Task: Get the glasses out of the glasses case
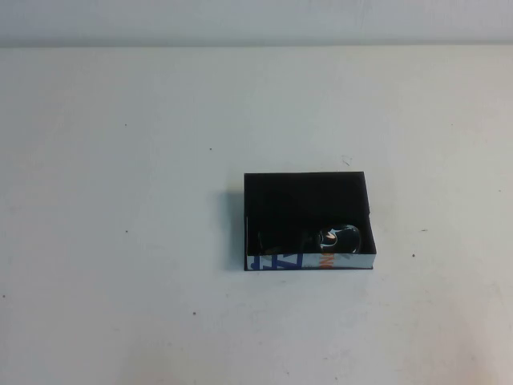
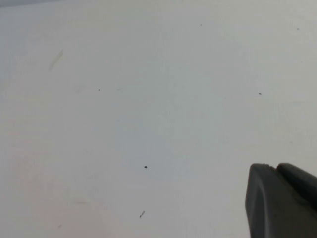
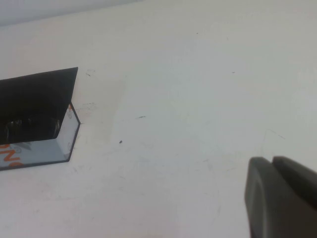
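Observation:
The glasses case [image 1: 272,261] is an open black box right of the table's centre, its white side edge with blue and orange print facing me. The dark glasses [image 1: 340,238] lie inside against that near wall, one lens glinting at the right. In the right wrist view the case [image 3: 42,148] shows with part of the glasses [image 3: 20,127] inside. My right gripper [image 3: 271,159] is shut and empty over bare table, well away from the case. My left gripper [image 2: 274,167] is shut and empty over bare table. Neither arm shows in the high view.
The white table [image 1: 120,200] has small dark specks and scuffs. Its far edge meets a pale wall [image 1: 256,20] at the back.

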You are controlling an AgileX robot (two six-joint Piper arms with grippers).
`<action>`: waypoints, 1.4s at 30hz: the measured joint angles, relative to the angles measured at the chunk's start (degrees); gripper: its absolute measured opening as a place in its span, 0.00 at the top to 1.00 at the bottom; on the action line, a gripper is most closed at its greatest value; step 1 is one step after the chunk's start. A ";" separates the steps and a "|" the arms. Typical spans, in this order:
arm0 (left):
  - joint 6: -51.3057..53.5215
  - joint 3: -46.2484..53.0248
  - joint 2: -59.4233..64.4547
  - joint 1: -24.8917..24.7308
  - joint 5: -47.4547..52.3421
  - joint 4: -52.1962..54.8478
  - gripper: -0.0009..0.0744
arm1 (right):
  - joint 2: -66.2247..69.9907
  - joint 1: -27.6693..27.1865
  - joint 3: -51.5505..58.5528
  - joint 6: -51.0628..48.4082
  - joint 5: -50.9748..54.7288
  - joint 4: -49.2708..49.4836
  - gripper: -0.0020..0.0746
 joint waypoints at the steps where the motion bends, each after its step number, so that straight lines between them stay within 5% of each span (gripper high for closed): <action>1: 0.00 0.00 0.00 0.00 0.00 0.00 0.99 | 0.00 0.00 0.00 0.00 0.00 0.00 1.00; 38: 0.00 0.00 0.00 0.00 0.00 0.00 0.99 | 0.00 0.00 0.00 0.00 -4.29 1.59 1.00; 42: 0.00 0.00 0.00 0.00 0.00 0.00 0.99 | 0.00 0.00 -7.11 0.00 -4.58 4.01 1.00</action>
